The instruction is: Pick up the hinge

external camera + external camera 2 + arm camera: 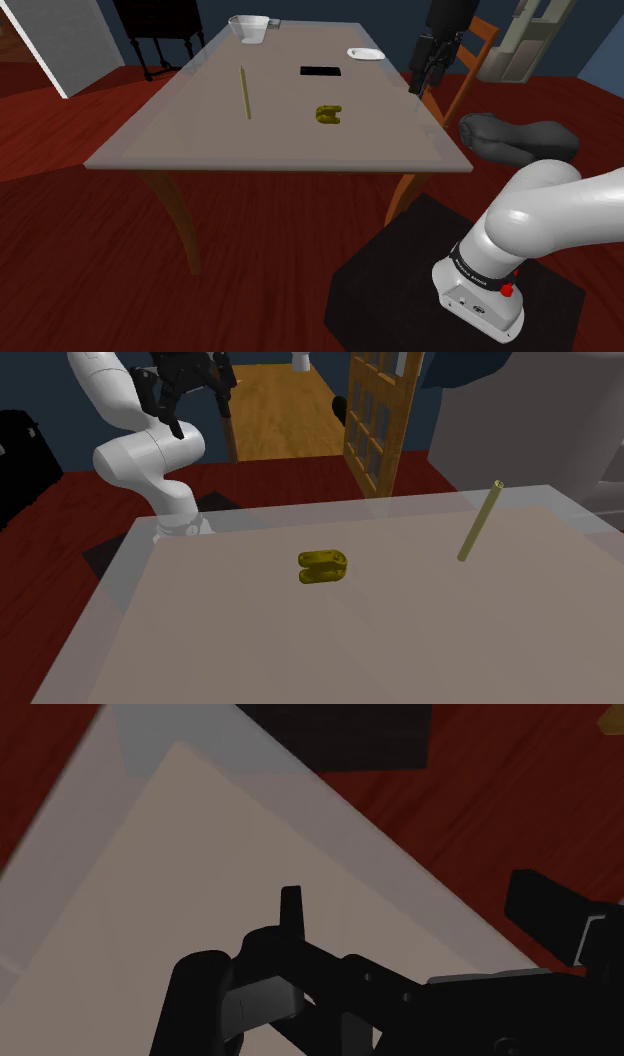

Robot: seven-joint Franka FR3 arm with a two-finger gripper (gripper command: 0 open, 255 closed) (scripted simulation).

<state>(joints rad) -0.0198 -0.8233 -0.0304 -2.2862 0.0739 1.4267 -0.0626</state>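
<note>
Your end effector (416, 88) hangs above the worktop's (200, 140) stand-side edge, well apart from the yellow hinge (328, 113) mid-worktop. You cannot tell its opening.

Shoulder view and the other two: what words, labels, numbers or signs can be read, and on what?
None can be read.
The dark band on the arm's lowest joint: faint pale marks, too small to read.
The hinge, the rod and the table: no markings seen.
</note>
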